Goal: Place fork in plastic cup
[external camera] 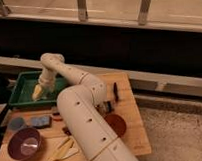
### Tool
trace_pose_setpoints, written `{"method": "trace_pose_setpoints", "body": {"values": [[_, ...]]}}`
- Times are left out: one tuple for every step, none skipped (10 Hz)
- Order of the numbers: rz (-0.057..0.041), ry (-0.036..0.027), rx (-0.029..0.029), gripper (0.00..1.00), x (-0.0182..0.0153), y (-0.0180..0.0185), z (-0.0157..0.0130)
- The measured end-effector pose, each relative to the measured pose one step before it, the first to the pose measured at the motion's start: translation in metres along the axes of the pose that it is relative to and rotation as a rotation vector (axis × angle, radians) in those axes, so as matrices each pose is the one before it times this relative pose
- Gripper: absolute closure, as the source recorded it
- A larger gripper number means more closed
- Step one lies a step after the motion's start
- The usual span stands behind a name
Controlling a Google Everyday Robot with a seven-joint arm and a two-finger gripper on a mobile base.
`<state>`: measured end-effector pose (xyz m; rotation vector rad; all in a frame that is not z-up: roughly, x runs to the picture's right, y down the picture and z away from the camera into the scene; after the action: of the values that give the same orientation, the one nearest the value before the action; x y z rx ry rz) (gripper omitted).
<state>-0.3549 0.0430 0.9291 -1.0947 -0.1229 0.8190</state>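
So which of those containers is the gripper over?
The green tray, at the back left: the gripper is down over it. The purple bowl and blue-grey cup sit nearer us.

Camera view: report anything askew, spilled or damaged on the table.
Nothing stands out. The gripper is down inside the green tray; the purple bowl sits upright on the table, pale yellow utensils lie beside it, and no spill shows.

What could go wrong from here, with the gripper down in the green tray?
1. The gripper is low inside the green tray; I cannot see the fork there, so it may miss it.
2. The plastic cup is small and stands near the purple bowl, so a drop could land beside it.
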Motion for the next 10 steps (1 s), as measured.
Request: {"method": "trace_pose_setpoints", "body": {"values": [[0.00089,0.00163,0.00048,0.53,0.00032,0.00020,-0.00028],[-0.00038,0.00356,-0.00091,0.64,0.00015,0.00102,0.00090],[0.00087,0.01420,0.00107,0.73,0.00130,-0.00129,0.00077],[0.00054,0.01619,0.00113,0.85,0.00101,-0.00126,0.00154],[-0.00175,0.01025,0.00054,0.93,0.00033,0.00083,0.00103],[0.00067,0.00424,-0.00006,0.99,0.00084,-0.00072,-0.00004],[-0.00102,0.00157,0.00007,1.00,0.00055,-0.00020,0.00028],[-0.00339,-0.00074,0.00126,1.00,0.00028,-0.00005,-0.00202],[-0.00612,-0.00332,0.00280,1.00,-0.00110,0.00188,-0.00230],[-0.01135,-0.01630,0.00664,1.00,-0.00507,0.00492,-0.00745]]}}
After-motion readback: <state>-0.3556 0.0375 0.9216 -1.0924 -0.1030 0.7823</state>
